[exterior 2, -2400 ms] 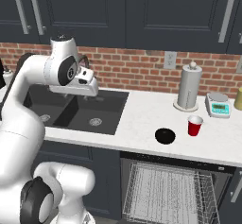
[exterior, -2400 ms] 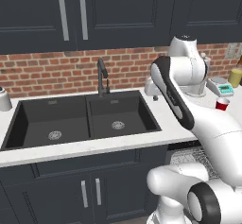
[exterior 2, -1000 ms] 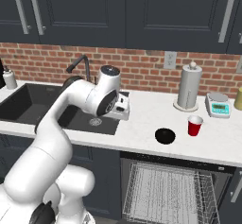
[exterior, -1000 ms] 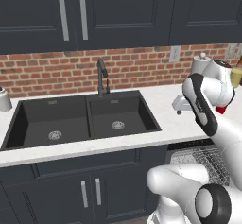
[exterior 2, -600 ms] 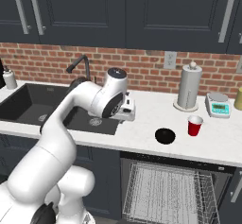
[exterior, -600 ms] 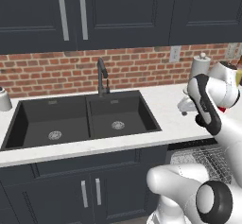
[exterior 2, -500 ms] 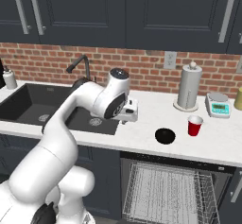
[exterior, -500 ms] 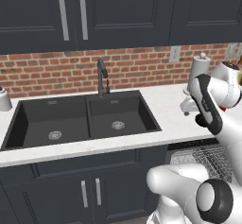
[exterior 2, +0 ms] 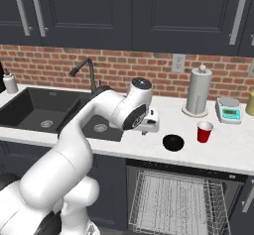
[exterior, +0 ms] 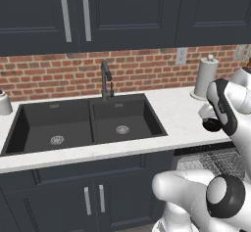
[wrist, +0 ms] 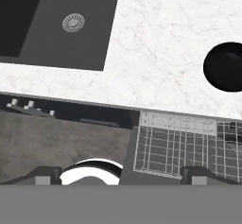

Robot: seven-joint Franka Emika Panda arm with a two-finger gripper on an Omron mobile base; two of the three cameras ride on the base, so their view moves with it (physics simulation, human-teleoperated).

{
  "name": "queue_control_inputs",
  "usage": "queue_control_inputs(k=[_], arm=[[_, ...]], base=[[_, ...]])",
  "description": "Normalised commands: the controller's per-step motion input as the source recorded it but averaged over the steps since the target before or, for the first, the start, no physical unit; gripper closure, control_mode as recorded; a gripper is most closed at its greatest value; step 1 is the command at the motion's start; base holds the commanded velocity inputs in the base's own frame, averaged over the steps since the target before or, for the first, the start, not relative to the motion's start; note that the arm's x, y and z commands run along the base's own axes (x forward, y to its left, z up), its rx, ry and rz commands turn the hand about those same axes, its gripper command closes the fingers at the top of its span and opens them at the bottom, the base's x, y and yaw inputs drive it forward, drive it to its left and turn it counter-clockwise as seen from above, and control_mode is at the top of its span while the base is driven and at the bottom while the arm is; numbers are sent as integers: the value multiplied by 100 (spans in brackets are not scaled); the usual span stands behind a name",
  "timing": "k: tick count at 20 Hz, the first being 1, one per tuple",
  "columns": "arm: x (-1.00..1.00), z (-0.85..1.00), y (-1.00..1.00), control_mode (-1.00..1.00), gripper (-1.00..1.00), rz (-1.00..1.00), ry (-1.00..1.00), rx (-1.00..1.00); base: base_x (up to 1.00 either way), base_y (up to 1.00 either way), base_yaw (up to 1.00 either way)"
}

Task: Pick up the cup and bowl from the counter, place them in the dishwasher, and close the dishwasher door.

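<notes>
Your hand [exterior 2: 151, 126] hangs spread and empty above the bench [exterior 2: 149, 149], just short of the bowl [exterior 2: 173, 142] near the front edge; the cup [exterior 2: 204, 131] stands just beyond. Come in too flat and you could knock the bowl off onto the dishwasher [exterior 2: 173, 199] rack.

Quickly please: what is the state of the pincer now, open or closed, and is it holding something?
Pincer: open, holding nothing.
</notes>
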Motion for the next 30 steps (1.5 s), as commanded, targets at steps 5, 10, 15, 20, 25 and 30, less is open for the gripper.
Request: queue_control_inputs(k=[5, 10, 15, 20, 25, 30], arm=[[0, -3, -28, -100, -100, 0, -1, -2], [0, 0, -28, -100, -100, 0, 3, -2], [9, -2, -22, -100, -100, 0, 5, -2], [15, -7, -33, -100, -100, 0, 1, 0], [23, -7, -21, -100, -100, 0, 0, 0], [29, -17, -28, -100, -100, 0, 0, 0]], base=[[0, 0, 0], [0, 0, 0], [0, 0, 0], [0, 0, 0], [0, 0, 0], [0, 0, 0]])
